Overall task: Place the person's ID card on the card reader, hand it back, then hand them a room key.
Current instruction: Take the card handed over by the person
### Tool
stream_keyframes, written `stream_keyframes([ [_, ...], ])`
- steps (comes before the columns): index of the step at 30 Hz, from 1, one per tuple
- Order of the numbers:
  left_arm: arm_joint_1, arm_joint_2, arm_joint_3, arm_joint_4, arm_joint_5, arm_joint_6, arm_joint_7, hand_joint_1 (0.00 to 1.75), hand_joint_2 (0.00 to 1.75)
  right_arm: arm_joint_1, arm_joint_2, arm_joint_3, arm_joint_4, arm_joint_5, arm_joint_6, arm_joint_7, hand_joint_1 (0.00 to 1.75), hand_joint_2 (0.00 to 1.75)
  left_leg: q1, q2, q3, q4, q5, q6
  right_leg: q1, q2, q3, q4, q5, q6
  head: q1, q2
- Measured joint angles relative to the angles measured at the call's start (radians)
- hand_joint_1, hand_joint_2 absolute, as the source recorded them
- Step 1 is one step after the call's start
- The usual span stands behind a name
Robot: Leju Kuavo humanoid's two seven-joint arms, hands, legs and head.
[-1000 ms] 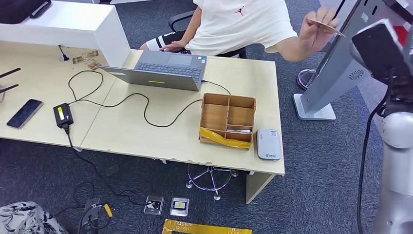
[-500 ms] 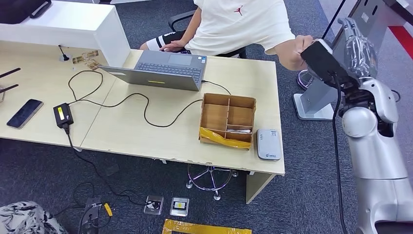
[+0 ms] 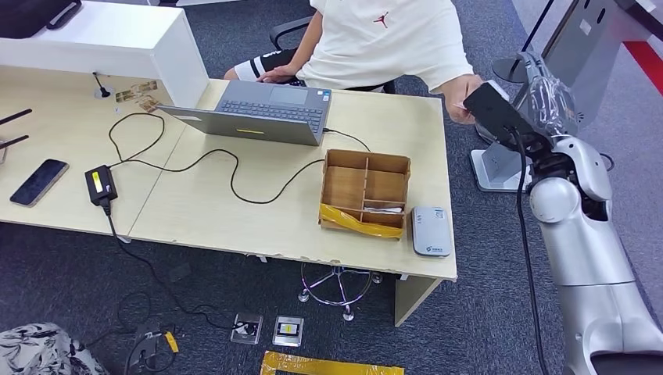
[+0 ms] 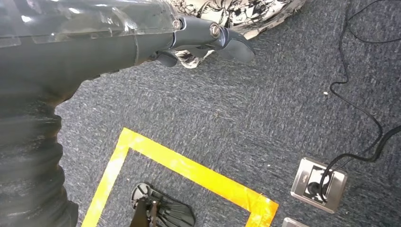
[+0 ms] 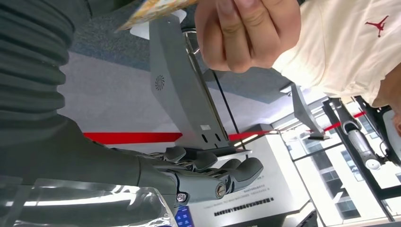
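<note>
Right robot hand [image 5: 208, 177] raised beside the far right corner of the pale wood bench [image 3: 234, 211], fingers loosely apart, nothing in it. Just beside it the person's hand [image 5: 246, 33] pinches a thin tan card with a printed face [image 5: 153, 9]; card and robot hand apart, not touching. In the head view the person's hand sits at the bench's far right corner, mostly hidden behind the black wrist camera.

Small white-and-grey card reader [image 3: 431, 231] lies flat on the near right end of the bench, just beside an open brown cardboard divider box [image 3: 366, 193] with yellow tape on its front. A white card lies in the box's near right compartment.

Left robot hand [image 4: 208, 40] hangs over blue-grey carpet, fingers slightly curled, holding nothing.
</note>
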State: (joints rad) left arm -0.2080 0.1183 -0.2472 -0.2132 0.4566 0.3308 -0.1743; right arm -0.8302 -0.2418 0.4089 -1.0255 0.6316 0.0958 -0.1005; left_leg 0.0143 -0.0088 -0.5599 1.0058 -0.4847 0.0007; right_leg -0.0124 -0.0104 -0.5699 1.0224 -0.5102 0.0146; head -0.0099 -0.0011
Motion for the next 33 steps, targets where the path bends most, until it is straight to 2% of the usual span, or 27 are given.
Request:
stream_keyframes([
  [2, 0.001, 0.000, 0.000, 0.000, 0.000, 0.000, 0.001, 0.00, 1.75, 0.000, 0.000, 0.000, 0.005, -0.002, -0.003, -0.001, 0.34, 1.75, 0.000, 0.000, 0.000, 0.000, 0.000, 0.000, 0.000, 0.000, 0.000, 0.000, 0.000, 0.000, 0.000, 0.000],
  [6, 0.002, 0.000, -0.003, 0.001, 0.000, -0.001, 0.001, 0.00, 1.75, 0.000, 0.002, 0.000, 0.016, -0.009, -0.009, -0.004, 1.62, 1.75, 0.000, 0.000, 0.000, 0.000, 0.000, 0.000, 0.000, 0.000, 0.000, 0.000, 0.000, 0.000, 0.000, 0.000],
  [9, 0.004, 0.001, -0.009, 0.001, 0.000, -0.003, 0.003, 0.00, 1.75, 0.001, 0.003, 0.001, 0.020, -0.013, -0.015, -0.007, 1.74, 1.75, 0.000, 0.000, 0.000, 0.000, 0.000, 0.000, 0.000, 0.000, 0.000, 0.000, 0.000, 0.000, 0.000, 0.000],
  [33, 0.007, 0.008, -0.016, 0.004, -0.001, -0.006, 0.007, 0.00, 1.75, 0.025, 0.006, -0.003, 0.024, -0.025, -0.038, -0.008, 1.75, 1.75, 0.000, 0.000, 0.000, 0.000, 0.000, 0.000, 0.000, 0.001, 0.000, 0.000, 0.000, 0.000, 0.000, 0.000],
])
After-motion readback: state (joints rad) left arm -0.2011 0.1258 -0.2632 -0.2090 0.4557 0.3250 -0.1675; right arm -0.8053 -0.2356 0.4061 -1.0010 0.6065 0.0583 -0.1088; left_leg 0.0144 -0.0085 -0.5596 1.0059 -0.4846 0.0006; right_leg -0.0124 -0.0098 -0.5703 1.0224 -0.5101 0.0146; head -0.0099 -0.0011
